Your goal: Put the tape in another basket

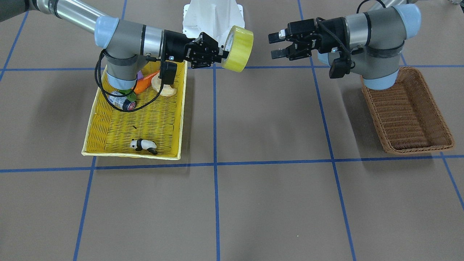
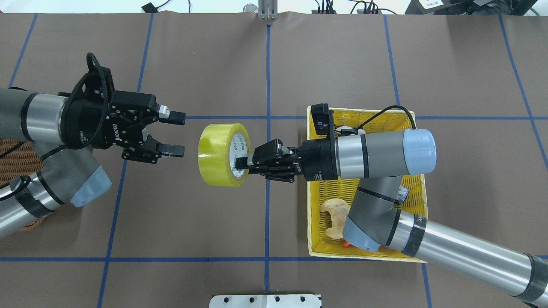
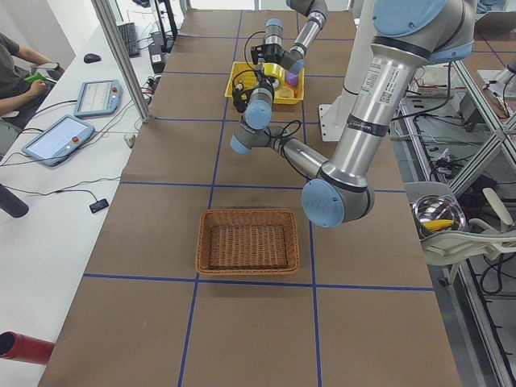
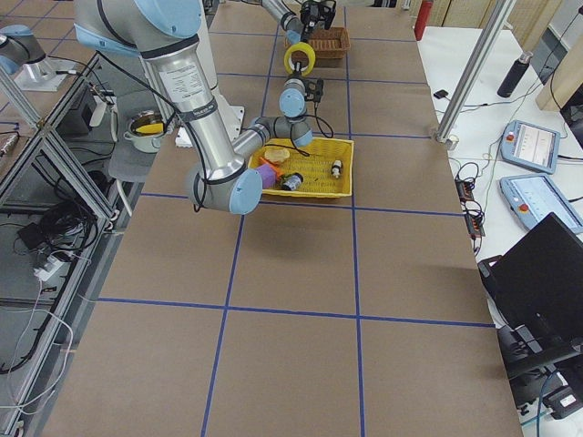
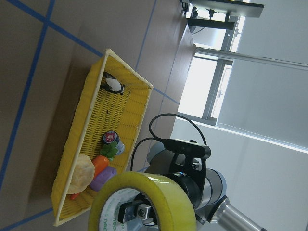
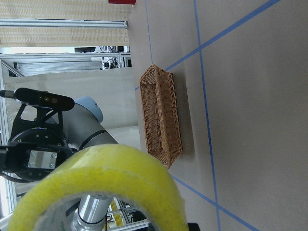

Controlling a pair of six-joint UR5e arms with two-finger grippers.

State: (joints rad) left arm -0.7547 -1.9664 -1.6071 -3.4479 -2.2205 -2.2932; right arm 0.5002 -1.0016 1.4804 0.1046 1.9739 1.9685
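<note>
The yellow tape [image 2: 219,155] is held in the air over the table's middle by my right gripper [image 2: 241,165], which is shut on the roll's rim, one finger inside the pale core. In the front view the tape [image 1: 238,48] hangs beside the yellow basket's corner, with the right gripper [image 1: 224,55] to the left of it. My left gripper [image 2: 180,133] is open and empty, facing the tape with a small gap; it also shows in the front view [image 1: 273,45]. The brown wicker basket [image 1: 417,148] lies empty under the left arm's elbow and is mostly hidden in the overhead view [image 2: 15,160].
The yellow woven basket [image 1: 130,155] under the right arm holds a panda toy [image 1: 143,145], a small labelled can [image 1: 125,104], a carrot [image 1: 145,82] and a bread piece [image 1: 164,89]. The robot's white base [image 1: 213,16] stands at the back.
</note>
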